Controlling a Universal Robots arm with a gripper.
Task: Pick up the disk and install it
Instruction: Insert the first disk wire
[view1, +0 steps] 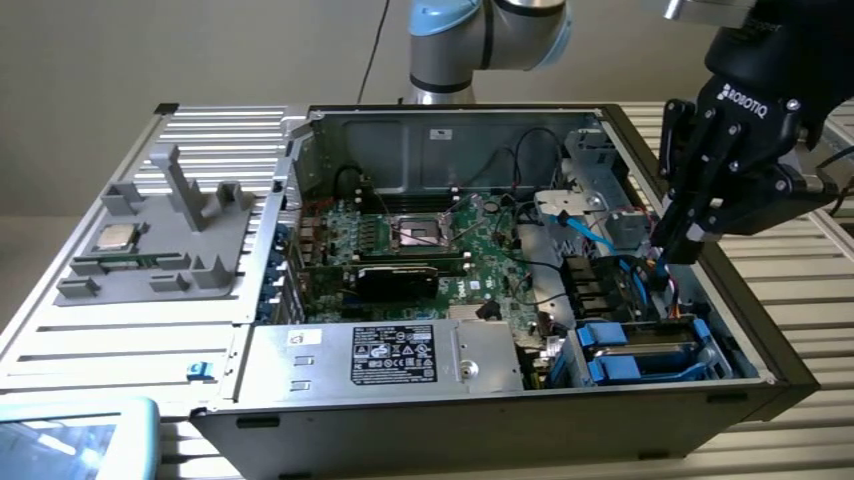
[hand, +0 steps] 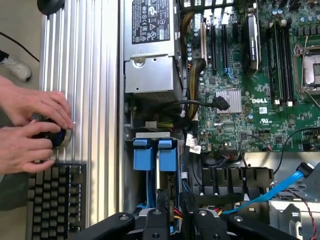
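Exterior view: slatted metal table with the open PC case lying on it, side panel off.

- Inside, near edge: silver power supply box with a black label. Motherboard behind it, CPU socket bare.
- Grey fixture tray on the table, exterior view's left of the case. It is well apart from the work area.
- Gripper hangs over the case's right side, above the drive bay area, pointing down. It is near the bay but not touching anything I can make out.
- It's part open. Nothing visibly held.
- Disk: in the drive bay at the near-right corner of the case. Blue bracket around it, silver face showing.
- Wrist view has the same blue bracket just ahead of the gripper, beside the power supply box.
- Blue data cable runs loose near the bay. Can't tell if it's plugged into the disk.
- Small square CPU chip sits on the fixture tray, not part of this job.
- Wrist view also shows a person's hands on a knob just outside the case, next to a keyboard.

Status, my read: pick-up looks done and the disk looks placed in the bay. Whether it's fully seated or latched isn't visible, so I'd call install near-complete but unconfirmed.
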